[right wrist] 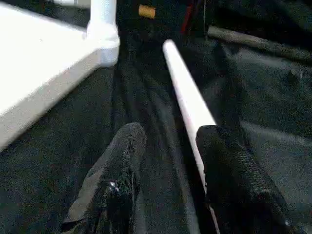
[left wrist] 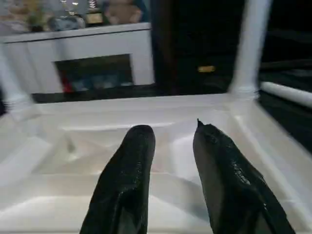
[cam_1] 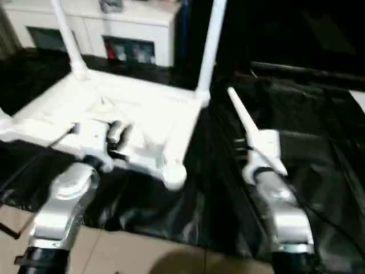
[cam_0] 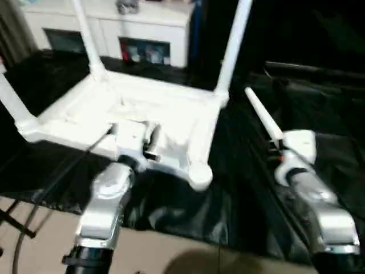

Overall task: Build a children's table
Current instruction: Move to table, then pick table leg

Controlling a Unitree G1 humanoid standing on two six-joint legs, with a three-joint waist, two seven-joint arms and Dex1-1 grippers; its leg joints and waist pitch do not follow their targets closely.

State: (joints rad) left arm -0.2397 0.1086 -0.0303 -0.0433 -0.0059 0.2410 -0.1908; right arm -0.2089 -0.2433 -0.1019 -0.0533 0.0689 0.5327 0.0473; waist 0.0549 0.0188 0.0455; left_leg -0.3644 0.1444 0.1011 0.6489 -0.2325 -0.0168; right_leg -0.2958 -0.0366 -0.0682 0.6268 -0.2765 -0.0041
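Observation:
The children's table top lies upside down on a black cloth. Three white legs stand in its corner sockets: one at the back left, one at the back right, one at the near left. The near right socket holds no leg. A loose leg lies on the cloth to the right of the top. My left gripper hovers open over the ribbed underside near the front edge, holding nothing. My right gripper is open low over the cloth, with the loose leg running under one finger.
A white cabinet with glass doors stands behind the work. The black cloth spreads far to the right, with a dark bar across its back. A black cable trails off the front left toward the beige floor.

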